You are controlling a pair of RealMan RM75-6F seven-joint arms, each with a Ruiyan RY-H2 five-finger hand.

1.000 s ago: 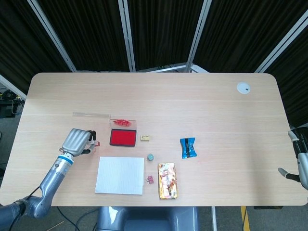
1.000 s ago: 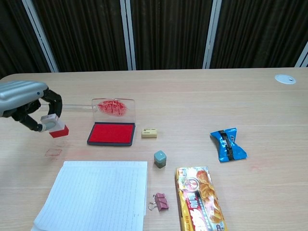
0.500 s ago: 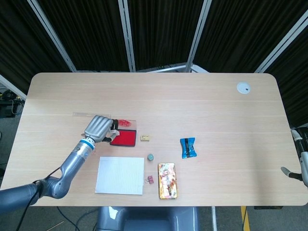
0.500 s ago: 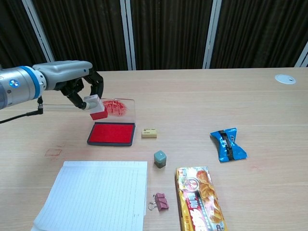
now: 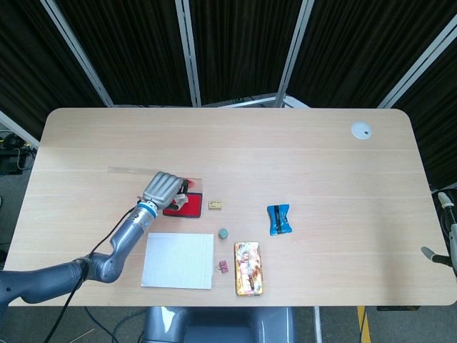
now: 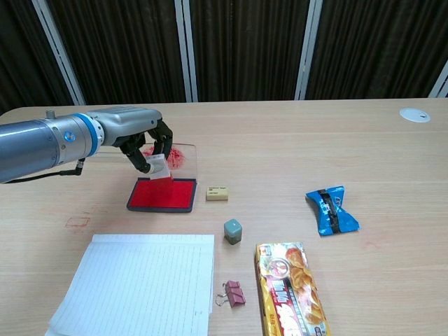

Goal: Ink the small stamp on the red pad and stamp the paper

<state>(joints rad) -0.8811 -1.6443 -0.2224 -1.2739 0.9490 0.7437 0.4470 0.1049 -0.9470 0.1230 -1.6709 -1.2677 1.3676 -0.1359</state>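
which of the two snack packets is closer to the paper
The long orange-yellow snack packet, lying just right of the paper past the pink binder clip. The blue packet sits further right and further back on the table.

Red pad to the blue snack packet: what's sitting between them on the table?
Between the red pad and the blue snack packet, only the small beige block and the small grey-green cube sit there, the block close beside the pad; the rest is bare tabletop. The chest view shows it best.
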